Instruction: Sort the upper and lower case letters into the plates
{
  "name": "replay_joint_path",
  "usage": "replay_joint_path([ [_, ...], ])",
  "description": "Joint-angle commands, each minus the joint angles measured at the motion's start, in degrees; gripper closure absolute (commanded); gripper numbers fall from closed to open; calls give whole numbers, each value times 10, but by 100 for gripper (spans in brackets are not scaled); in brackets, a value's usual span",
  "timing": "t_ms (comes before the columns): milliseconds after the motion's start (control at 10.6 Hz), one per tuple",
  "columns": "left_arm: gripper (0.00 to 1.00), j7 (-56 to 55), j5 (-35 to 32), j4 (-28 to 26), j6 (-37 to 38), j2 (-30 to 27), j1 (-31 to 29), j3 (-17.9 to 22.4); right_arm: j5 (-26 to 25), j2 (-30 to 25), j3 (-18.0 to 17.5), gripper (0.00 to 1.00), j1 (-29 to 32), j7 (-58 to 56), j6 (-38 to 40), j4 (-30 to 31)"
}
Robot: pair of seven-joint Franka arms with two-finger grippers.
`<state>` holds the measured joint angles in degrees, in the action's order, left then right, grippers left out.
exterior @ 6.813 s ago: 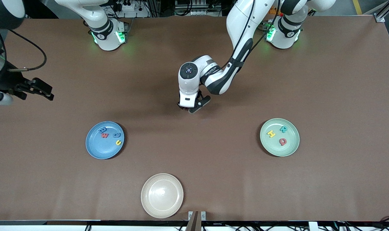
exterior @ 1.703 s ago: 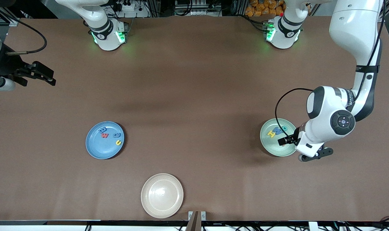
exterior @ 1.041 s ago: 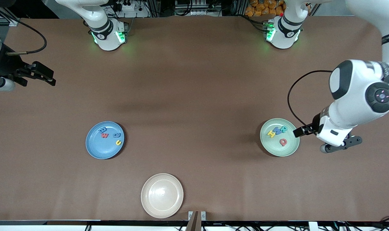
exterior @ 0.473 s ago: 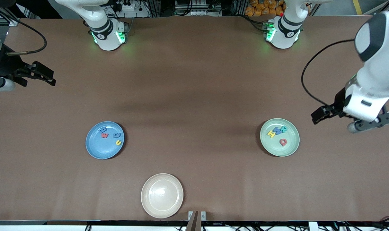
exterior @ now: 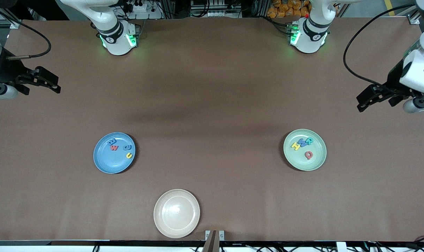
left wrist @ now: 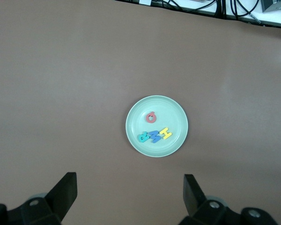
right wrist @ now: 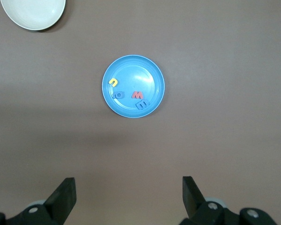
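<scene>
letters: four in blue plate (exterior: 106, 164), four in green plate (exterior: 315, 162); both claws released.

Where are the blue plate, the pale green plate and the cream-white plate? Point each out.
blue plate (exterior: 108, 162), front view, bare floor of the plate.
pale green plate (exterior: 308, 165), front view, bare floor near the rim.
cream-white plate (exterior: 176, 213), front view, plate's centre.

Blue plate (exterior: 108, 162), pale green plate (exterior: 315, 161), cream-white plate (exterior: 176, 213), brown table (exterior: 212, 98)
</scene>
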<state>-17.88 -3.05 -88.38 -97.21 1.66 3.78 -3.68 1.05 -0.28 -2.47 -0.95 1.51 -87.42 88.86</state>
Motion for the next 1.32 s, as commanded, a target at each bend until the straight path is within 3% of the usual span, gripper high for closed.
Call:
replay_joint_path([
  [0,0,16,12,-8,19,-15,-11,-3,6,-4,0,0,4,-16,-3,9],
  [284,0,25,12,-7,23,-22,-11,-4,8,-7,0,0,10,-22,-8,18],
  [568,0,114,24,-8,34,-30,-11,-4,8,-10,0,0,10,-22,-17,29],
  [1230,0,130,61,-12,50,-35,-11,-8,8,-9,0,0,10,-22,-19,30],
])
